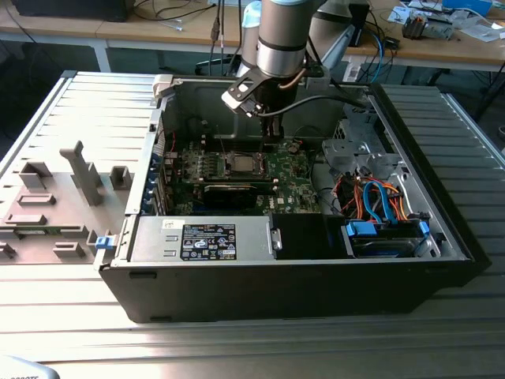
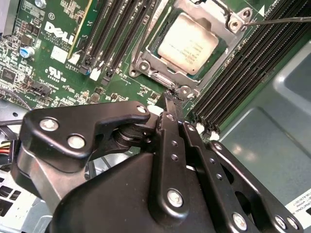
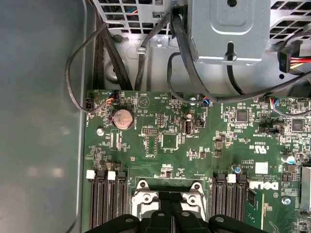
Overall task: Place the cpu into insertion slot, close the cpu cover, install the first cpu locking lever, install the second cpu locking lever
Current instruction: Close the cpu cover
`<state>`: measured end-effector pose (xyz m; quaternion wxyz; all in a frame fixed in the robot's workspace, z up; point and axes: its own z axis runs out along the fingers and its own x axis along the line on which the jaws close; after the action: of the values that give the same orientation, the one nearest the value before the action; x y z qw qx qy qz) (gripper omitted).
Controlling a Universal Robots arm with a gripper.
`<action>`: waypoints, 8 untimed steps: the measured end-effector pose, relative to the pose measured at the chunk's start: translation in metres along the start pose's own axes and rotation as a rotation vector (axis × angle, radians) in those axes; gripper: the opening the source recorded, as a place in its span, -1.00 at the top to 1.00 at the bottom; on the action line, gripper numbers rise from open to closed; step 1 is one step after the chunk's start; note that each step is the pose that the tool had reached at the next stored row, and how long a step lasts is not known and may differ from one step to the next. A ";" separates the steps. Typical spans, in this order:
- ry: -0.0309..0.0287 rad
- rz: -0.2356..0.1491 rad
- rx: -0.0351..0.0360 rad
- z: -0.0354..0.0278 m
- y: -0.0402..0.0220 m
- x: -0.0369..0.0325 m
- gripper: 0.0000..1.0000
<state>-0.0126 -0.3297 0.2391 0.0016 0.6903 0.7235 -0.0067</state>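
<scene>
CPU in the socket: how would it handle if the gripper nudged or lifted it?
The cpu looks thin and flat, so probably stiff and light. Its smooth metal top may be slippery. The cover frames it, so a sideways push from the gripper likely wouldn't shift it.

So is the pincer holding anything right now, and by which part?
Nothing that I can see. The pincer is shut, its tips at a corner of the cpu cover; the cpu lies in the socket under that cover.
</scene>
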 end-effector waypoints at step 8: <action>0.0001 0.000 -0.0001 0.0001 -0.0059 0.0003 0.79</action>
<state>-0.0184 -0.3297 0.2391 0.0016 0.6903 0.7235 -0.0066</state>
